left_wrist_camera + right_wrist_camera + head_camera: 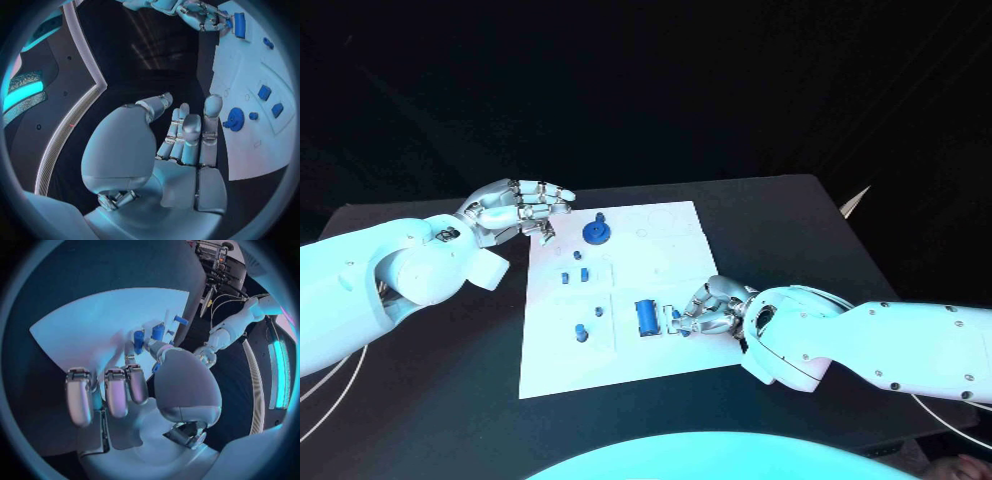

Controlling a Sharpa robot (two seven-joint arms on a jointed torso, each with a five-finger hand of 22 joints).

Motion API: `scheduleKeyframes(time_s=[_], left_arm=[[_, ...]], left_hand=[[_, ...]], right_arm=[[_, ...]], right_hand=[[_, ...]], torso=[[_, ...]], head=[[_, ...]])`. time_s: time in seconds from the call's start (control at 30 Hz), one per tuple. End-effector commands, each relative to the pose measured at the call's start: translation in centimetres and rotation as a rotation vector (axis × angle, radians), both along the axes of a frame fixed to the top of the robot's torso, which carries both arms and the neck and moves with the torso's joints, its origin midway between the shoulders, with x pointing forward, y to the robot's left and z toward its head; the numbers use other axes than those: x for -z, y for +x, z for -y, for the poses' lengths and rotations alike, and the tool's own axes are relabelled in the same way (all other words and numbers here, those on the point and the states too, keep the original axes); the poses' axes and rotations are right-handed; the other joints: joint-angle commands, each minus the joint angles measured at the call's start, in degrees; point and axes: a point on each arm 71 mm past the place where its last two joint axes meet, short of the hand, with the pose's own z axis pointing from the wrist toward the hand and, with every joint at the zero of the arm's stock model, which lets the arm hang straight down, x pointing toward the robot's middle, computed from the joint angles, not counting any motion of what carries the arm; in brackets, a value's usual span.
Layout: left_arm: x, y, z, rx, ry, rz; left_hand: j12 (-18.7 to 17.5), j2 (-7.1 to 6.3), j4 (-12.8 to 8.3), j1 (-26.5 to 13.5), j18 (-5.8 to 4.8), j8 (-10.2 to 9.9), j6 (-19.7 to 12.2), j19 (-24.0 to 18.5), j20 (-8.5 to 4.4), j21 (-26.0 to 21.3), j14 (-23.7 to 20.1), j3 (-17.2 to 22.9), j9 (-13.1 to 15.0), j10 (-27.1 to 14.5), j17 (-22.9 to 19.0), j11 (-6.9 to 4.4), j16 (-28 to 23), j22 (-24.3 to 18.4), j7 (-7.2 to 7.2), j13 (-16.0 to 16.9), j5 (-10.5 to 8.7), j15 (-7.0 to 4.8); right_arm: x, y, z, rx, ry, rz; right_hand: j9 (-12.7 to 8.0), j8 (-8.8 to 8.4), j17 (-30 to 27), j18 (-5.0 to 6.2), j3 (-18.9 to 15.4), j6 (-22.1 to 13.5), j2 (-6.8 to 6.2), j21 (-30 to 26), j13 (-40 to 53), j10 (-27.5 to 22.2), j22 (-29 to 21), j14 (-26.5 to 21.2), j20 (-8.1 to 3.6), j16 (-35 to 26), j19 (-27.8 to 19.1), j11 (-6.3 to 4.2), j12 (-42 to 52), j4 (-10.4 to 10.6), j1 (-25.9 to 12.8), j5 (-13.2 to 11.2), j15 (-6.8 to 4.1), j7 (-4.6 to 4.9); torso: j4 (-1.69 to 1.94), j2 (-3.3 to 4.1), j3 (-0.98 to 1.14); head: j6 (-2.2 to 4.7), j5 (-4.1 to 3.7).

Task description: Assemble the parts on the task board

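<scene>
The white task board lies in the middle of the black table. On it are a blue gear, several small blue parts and a blue block. My right hand hovers at the board's right edge beside the block, and its thumb and fingers pinch a small blue part. In the right wrist view the right hand is over the board, with the thumb reaching to the blue block. My left hand hovers by the board's far left corner, holding nothing. In the left wrist view its fingers stand beside the gear.
The black table extends around the board on all sides. Thin cables hang off the left side under my left arm.
</scene>
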Motion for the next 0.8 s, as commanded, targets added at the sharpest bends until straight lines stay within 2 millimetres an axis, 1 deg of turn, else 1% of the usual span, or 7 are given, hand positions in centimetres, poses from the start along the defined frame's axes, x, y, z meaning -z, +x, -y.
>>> scheduleKeyframes(time_s=[0.03, 0.17, 0.33, 0.57, 0.63, 0.7, 0.8], left_arm=[[-0.11, -0.07, 0.18, 0.013, -0.012, 0.004], [-0.11, -0.08, 0.12, 0.012, -0.012, 0.004], [-0.11, -0.09, 0.1, 0.012, -0.011, 0.003], [-0.1, -0.1, 0.05, 0.013, -0.01, 0.002], [-0.1, -0.11, 0.05, 0.013, -0.01, 0.002], [-0.1, -0.11, 0.06, 0.013, -0.011, 0.001], [-0.1, -0.12, 0.06, 0.014, -0.01, 0.001]], left_hand=[[0.32, 0.2, -0.01, 0.1, 0.54, 0.25, -0.18, -0.5, -0.04, -0.23, -0.45, 0.31, -0.05, -0.16, -0.08, -0.1, 0.34, -0.03, 1.59, -0.06, 0.25, -0.04], [0.32, 0.2, -0.01, 0.1, 0.54, 0.25, -0.18, -0.5, -0.04, -0.23, -0.45, 0.31, -0.05, -0.16, -0.08, -0.1, 0.34, -0.03, 1.59, -0.06, 0.25, -0.04], [0.32, 0.2, -0.01, 0.1, 0.54, 0.25, -0.18, -0.5, -0.04, -0.23, -0.45, 0.31, -0.05, -0.16, -0.08, -0.1, 0.34, -0.03, 1.59, -0.06, 0.25, -0.04], [0.32, 0.2, -0.01, 0.1, 0.54, 0.25, -0.18, -0.5, -0.04, -0.23, -0.45, 0.31, -0.05, -0.16, -0.08, -0.1, 0.34, -0.03, 1.59, -0.06, 0.25, -0.04], [0.32, 0.2, -0.01, 0.1, 0.54, 0.25, -0.18, -0.5, -0.04, -0.23, -0.45, 0.31, -0.05, -0.16, -0.08, -0.1, 0.34, -0.03, 1.59, -0.06, 0.25, -0.04], [0.32, 0.2, -0.01, 0.1, 0.54, 0.25, -0.18, -0.5, -0.04, -0.23, -0.45, 0.31, -0.05, -0.16, -0.08, -0.1, 0.34, -0.03, 1.59, -0.06, 0.25, -0.04], [0.32, 0.2, -0.01, 0.1, 0.54, 0.25, -0.18, -0.5, -0.04, -0.23, -0.45, 0.31, -0.05, -0.16, -0.08, -0.1, 0.34, -0.03, 1.59, -0.06, 0.25, -0.04]], right_arm=[[-0.25, 0.05, -0.19, -0.011, 0.007, 0.035], [-0.42, 0.11, -0.33, -0.018, 0.006, 0.056], [-0.33, 0.26, -0.44, -0.029, -0.002, 0.056], [-0.31, 0.36, -0.83, -0.04, -0.003, 0.056], [-0.31, 0.4, -0.92, -0.041, -0.002, 0.058], [-0.31, 0.46, -0.96, -0.042, -0.002, 0.059], [-0.31, 0.54, -1.0, -0.042, -0.004, 0.063]], right_hand=[[0.08, -0.01, 12.25, -0.3, 0.1, 0.38, 0.15, -0.09, 9.71, 1.19, 14.22, 5.37, -0.2, 0.17, 5.39, -0.35, 0.32, 0.17, -0.46, 0.1, -0.41, -0.13], [0.13, 0.03, 12.26, -0.3, 0.24, 0.39, 0.16, -0.09, 9.71, 1.2, 14.22, 5.37, -0.23, 0.18, 5.4, -0.4, 0.32, -0.04, -0.37, 0.31, -0.46, -0.2], [0.16, 0.05, 12.27, -0.3, 0.3, 0.39, 0.16, -0.11, 9.71, 1.2, 14.22, 5.37, -0.25, 0.18, 5.39, -0.42, 0.32, -0.13, -0.35, 0.4, -0.48, -0.21], [0.17, 0.05, 12.24, -0.31, 0.28, 0.38, 0.1, -0.07, 9.72, 1.2, 14.23, 5.37, -0.25, 0.17, 5.4, -0.42, 0.32, -0.14, -0.4, 0.39, -0.49, -0.2], [0.17, 0.05, 12.24, -0.31, 0.28, 0.38, 0.1, -0.07, 9.72, 1.2, 14.23, 5.37, -0.25, 0.17, 5.4, -0.42, 0.32, -0.14, -0.4, 0.39, -0.49, -0.2], [0.17, 0.05, 12.24, -0.31, 0.28, 0.38, 0.1, -0.07, 9.72, 1.2, 14.23, 5.37, -0.25, 0.17, 5.4, -0.42, 0.32, -0.14, -0.4, 0.39, -0.49, -0.2], [0.19, 0.06, 12.24, -0.3, 0.27, 0.39, 0.07, -0.09, 9.72, 1.21, 14.23, 5.37, -0.26, 0.16, 5.4, -0.42, 0.32, -0.15, -0.49, 0.36, -0.49, -0.19]], torso=[[0.01, -0.03, -0.03], [0.04, -0.03, 0.0], [0.02, -0.01, -0.03], [0.0, -0.02, 0.03], [0.0, -0.02, 0.03], [-0.02, -0.02, -0.02], [-0.02, -0.02, 0.0]], head=[[0.01, 0.06], [0.02, 0.02], [0.04, 0.04], [-0.1, 0.11], [-0.1, 0.11], [-0.05, 0.04], [-0.05, 0.04]])
